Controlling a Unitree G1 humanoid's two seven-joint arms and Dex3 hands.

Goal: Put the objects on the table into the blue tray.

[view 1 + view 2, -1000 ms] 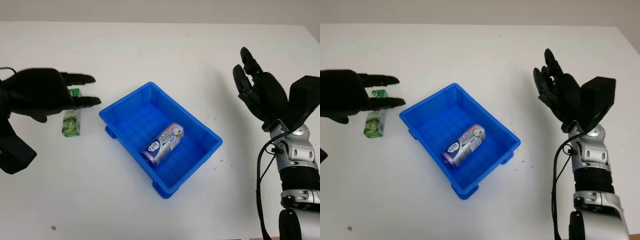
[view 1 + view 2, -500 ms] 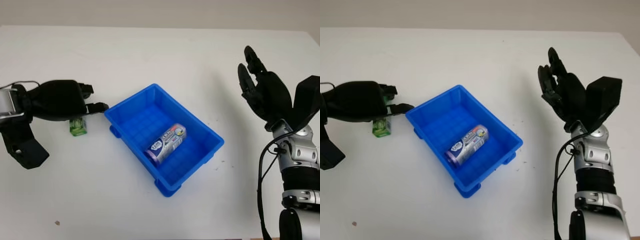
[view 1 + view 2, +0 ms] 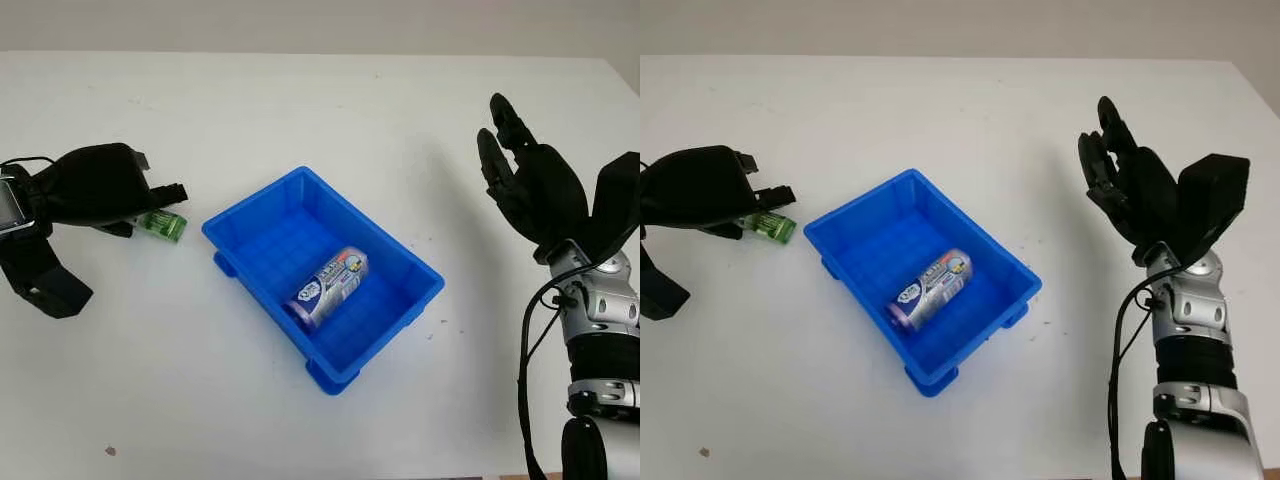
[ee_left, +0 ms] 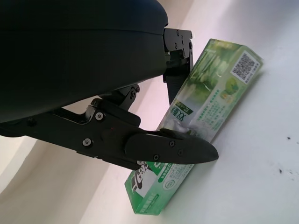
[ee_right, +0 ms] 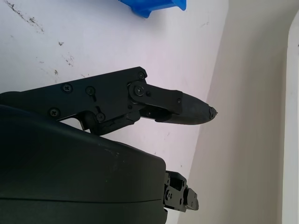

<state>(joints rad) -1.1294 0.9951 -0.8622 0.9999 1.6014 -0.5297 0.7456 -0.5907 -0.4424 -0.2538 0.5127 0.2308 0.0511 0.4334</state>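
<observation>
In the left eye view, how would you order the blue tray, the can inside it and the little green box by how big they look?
1. Blue plastic tray, clearly largest.
2. Purple-and-white drink can lying inside it.
3. Green carton, smallest looking, though the left hand closed over it hides part, so that ranking is unsure.

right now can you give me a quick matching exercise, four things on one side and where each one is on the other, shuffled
Things:
1. can
2. green box
3. right hand
4. blue tray

Places:
a. raised over the table's right side, open
b. mid-table, between the two hands
c. lying in the tray
d. under the left hand, left of the tray

Pairs: 1-c, 2-d, 3-a, 4-b
</observation>
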